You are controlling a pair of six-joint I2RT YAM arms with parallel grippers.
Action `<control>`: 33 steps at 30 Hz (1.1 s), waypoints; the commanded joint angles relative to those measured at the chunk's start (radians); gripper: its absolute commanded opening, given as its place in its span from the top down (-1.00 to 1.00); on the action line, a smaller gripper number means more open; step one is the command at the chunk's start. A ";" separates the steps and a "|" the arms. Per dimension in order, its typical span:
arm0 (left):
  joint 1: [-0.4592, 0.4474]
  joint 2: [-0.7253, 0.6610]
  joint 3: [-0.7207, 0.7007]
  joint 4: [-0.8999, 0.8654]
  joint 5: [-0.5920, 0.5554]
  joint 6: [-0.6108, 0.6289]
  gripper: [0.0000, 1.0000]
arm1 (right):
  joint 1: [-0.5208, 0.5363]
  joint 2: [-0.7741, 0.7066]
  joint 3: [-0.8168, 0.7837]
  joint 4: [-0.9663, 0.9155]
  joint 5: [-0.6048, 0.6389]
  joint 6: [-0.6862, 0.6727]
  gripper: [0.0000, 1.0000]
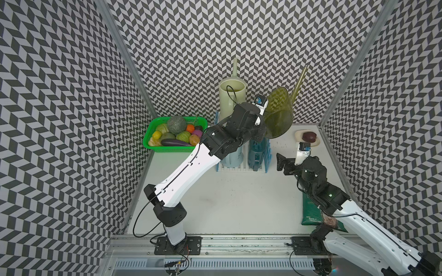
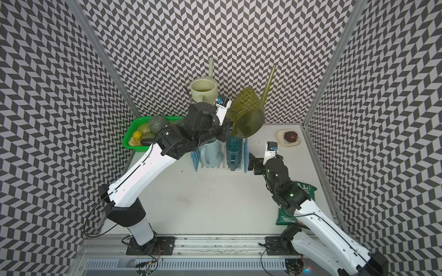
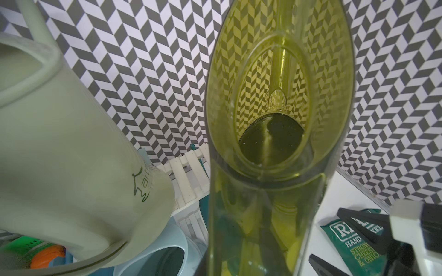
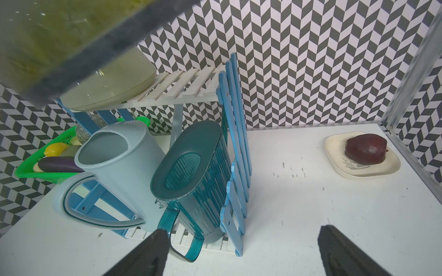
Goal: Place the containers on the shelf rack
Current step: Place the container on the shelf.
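Green packet reads "HAND", then "STRONG CHEESE & ONION", its letter ends cut off; in a top view, "CHARACTER". Cream jug carries a logo, "art" legible.

Bright, even light falls from overhead, and shadows on the white worktop are faint and soft-edged in both top views. There the chevron walls stretch and bow toward the corners, as through a wide lens. In the left wrist view the olive-green jug glows with light passing through it; a pale streak of glare crosses its base and its near body is blurred. In the right wrist view the dark fingers are out of focus, while the dish is sharp.
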 commanded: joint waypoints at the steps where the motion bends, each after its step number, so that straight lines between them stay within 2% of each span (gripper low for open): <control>1: -0.024 0.016 0.030 0.118 -0.121 -0.071 1.00 | -0.002 0.002 0.034 0.013 0.021 0.008 -0.99; 5: -0.035 0.046 0.036 0.124 -0.212 -0.088 1.00 | -0.002 0.004 0.034 0.011 0.021 0.010 -0.99; 17: -0.018 0.088 0.062 0.151 -0.321 -0.094 1.00 | -0.002 0.011 0.036 0.014 0.008 0.014 -0.99; 33: 0.037 0.165 0.103 0.144 -0.276 -0.119 1.00 | -0.002 0.000 0.033 0.011 -0.008 0.023 -0.99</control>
